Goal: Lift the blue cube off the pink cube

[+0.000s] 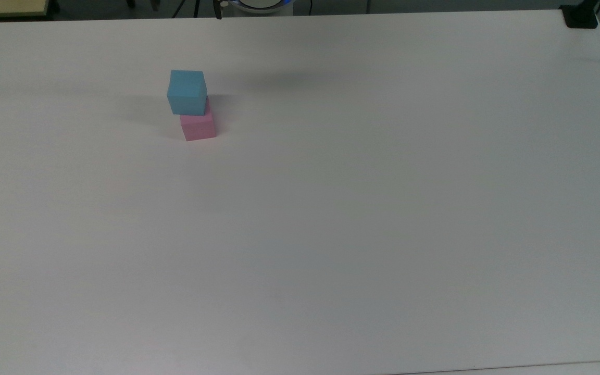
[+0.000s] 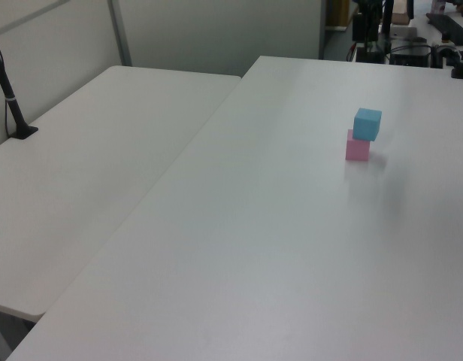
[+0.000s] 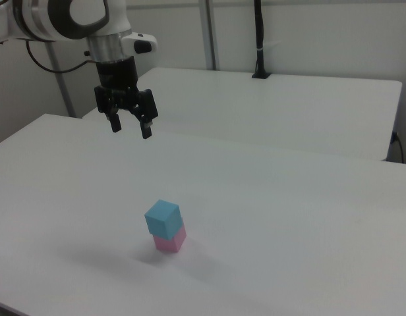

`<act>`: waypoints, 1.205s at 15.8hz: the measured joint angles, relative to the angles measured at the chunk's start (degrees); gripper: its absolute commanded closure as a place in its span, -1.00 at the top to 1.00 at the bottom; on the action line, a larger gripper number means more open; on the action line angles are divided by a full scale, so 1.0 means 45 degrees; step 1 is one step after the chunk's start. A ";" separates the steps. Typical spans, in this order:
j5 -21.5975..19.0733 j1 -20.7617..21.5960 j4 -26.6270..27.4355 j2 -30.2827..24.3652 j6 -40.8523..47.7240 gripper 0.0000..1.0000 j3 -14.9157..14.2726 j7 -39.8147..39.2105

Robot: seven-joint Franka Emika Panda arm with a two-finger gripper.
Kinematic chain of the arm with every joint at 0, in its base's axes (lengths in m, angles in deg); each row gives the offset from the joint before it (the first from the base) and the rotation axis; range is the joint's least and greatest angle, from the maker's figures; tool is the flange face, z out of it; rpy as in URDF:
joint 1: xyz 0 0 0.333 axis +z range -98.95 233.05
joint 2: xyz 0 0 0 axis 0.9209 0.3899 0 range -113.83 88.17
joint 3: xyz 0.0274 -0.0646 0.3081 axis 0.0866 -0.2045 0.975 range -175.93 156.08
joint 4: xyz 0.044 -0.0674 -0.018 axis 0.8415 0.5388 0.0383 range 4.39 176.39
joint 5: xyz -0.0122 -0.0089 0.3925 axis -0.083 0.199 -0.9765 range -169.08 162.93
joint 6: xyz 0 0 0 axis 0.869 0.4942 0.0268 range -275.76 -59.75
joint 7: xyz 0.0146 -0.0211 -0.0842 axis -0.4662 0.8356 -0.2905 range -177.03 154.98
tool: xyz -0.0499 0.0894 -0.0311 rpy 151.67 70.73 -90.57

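Note:
The blue cube (image 1: 187, 91) sits on top of the pink cube (image 1: 198, 126), turned slightly and overhanging it. The stack stands on the white table (image 1: 331, 208) toward the top view's upper left. In the left view the blue cube (image 2: 367, 124) and pink cube (image 2: 357, 147) stand at the right. In the right view the blue cube (image 3: 163, 218) rests on the pink cube (image 3: 170, 241) low in the middle. My gripper (image 3: 130, 129) hangs open high above the table, up and to the right view's left of the stack, with nothing between its fingers.
A second white table (image 3: 289, 112) adjoins the far side in the right view, with a black post (image 3: 259, 39) clamped to it. The same post (image 2: 10, 98) shows at the left view's left. A black clamp (image 1: 580, 16) sits at the top view's upper right corner.

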 measured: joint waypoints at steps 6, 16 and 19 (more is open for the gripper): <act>-0.0232 -0.0001 -0.0002 0.0000 0.0000 1.00 -0.0001 -0.0319; -0.0218 0.0006 0.0638 0.0102 -0.0322 1.00 -0.0769 -0.1501; 0.0361 0.0015 0.2195 0.0299 -0.2154 1.00 -0.1027 -0.1586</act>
